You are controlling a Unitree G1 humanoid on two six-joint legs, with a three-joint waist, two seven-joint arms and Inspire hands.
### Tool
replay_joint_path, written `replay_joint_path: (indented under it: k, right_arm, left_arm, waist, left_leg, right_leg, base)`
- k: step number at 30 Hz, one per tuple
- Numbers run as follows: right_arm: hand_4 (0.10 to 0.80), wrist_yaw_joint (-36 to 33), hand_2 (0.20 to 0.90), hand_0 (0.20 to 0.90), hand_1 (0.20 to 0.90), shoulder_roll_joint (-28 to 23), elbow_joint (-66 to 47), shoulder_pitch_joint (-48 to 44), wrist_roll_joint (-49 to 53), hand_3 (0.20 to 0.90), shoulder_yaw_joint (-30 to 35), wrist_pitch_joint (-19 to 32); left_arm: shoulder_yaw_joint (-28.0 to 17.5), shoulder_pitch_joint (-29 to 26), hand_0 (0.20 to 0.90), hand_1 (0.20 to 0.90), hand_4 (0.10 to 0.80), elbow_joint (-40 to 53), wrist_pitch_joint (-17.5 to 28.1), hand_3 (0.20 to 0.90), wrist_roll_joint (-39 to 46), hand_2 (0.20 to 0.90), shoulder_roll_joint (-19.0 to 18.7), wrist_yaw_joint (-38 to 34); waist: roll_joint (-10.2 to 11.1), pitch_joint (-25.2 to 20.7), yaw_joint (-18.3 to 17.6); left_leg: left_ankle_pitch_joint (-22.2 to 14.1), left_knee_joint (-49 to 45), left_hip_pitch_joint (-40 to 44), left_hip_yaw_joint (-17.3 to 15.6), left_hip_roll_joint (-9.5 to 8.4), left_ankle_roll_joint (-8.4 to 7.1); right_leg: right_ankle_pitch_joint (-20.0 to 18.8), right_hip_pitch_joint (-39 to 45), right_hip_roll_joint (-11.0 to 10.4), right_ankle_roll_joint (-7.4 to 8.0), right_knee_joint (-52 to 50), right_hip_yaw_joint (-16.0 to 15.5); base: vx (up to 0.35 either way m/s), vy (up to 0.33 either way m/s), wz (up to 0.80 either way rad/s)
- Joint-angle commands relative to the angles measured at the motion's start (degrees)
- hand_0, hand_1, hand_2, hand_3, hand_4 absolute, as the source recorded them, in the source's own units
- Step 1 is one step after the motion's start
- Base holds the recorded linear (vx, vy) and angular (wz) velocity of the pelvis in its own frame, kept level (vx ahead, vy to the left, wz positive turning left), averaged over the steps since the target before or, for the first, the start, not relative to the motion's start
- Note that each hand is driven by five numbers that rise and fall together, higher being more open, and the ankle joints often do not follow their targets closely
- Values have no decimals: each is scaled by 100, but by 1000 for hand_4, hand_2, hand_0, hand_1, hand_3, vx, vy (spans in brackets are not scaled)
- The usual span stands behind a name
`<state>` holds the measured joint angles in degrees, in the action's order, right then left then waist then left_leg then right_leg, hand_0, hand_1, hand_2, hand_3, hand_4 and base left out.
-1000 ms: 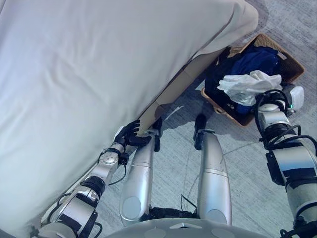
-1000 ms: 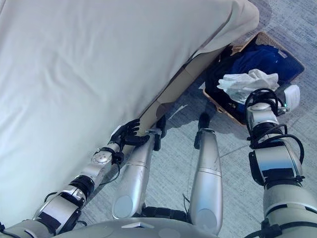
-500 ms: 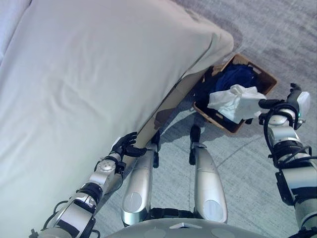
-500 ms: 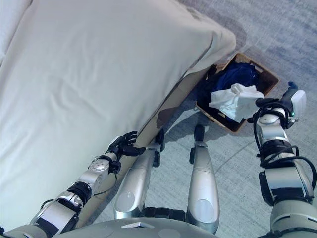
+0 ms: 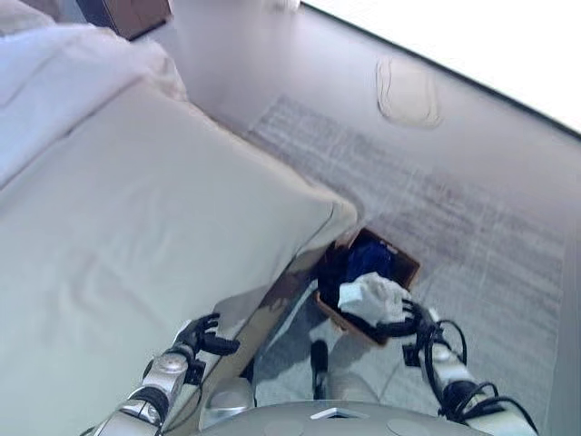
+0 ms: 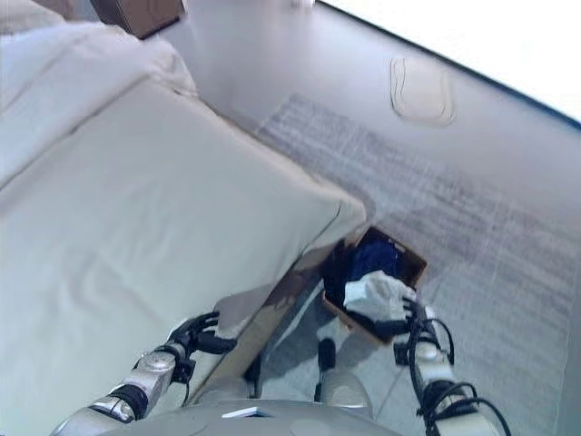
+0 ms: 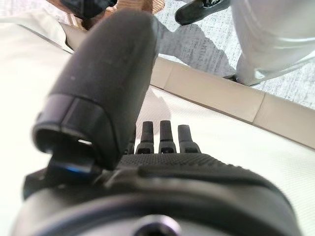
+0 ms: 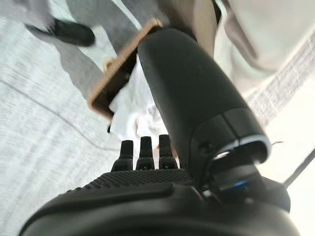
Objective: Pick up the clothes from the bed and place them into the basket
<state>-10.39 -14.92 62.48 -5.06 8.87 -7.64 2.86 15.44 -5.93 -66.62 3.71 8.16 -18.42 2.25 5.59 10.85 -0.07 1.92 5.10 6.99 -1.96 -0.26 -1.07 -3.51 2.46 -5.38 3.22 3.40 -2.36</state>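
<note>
A brown wicker basket (image 5: 410, 265) stands on the floor at the bed's corner. It holds dark blue clothes (image 5: 368, 260) with a white garment (image 5: 370, 298) on top, draped toward the near rim. My right hand (image 5: 406, 320) is at the basket's near side, beside the white garment, fingers straight. In the right wrist view my right hand (image 8: 142, 177) has the white garment (image 8: 140, 105) and the basket rim (image 8: 115, 81) past it. My left hand (image 5: 203, 336) is open at the edge of the bare beige bed (image 5: 136, 227). It also shows in the left wrist view (image 7: 167, 162).
Grey carpet (image 5: 472, 209) spreads beyond the basket. A pale round object (image 5: 408, 91) lies on the far floor. White bedding (image 5: 54, 82) is piled at the bed's far left. Dark wooden furniture (image 5: 127, 11) stands at the top left.
The camera has tilted up, so the whole picture has shifted and more of the room shows. My right hand has come off the white garment, which stays in the basket.
</note>
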Motion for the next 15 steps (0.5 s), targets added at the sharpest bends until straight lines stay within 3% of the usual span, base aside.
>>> replay_joint_path:
  k: [1,2,8,15]
  right_arm:
    - [800,135,900,900,900,-254,2,-51,-162,900,-61,546]
    - [800,142,900,900,900,-182,28,11,-289,900,-106,705]
    - [800,250,900,900,900,19,403,187,-860,900,-311,588]
    - [800,237,900,900,900,114,637,228,-919,900,-449,573]
  left_arm:
    - [-100,124,900,900,800,-295,176,900,-264,900,126,176]
    - [-123,133,900,900,800,-328,126,900,-243,900,164,185]
    - [-193,217,900,900,800,-458,86,900,-155,900,321,231]
    - [-93,255,900,900,800,-497,168,900,-242,900,466,314]
  waist:
    - [-279,-406,60]
    - [-299,-464,41]
    - [-353,-567,-19]
    - [-365,-598,-15]
  left_leg:
    - [-466,-221,-205,-11,-128,216]
    - [-468,-183,-131,-35,-133,212]
    - [-485,-122,4,-129,-112,211]
    - [-505,-125,75,-95,-106,220]
  right_leg:
    - [68,-140,120,228,-304,-165]
    - [88,-65,121,221,-267,-189]
    - [183,119,141,171,-204,-244]
    - [234,255,174,127,-152,-258]
  base:
    - [40,64,-3]
    - [32,57,-2]
    - [6,28,0]
    - [-1,-7,4]
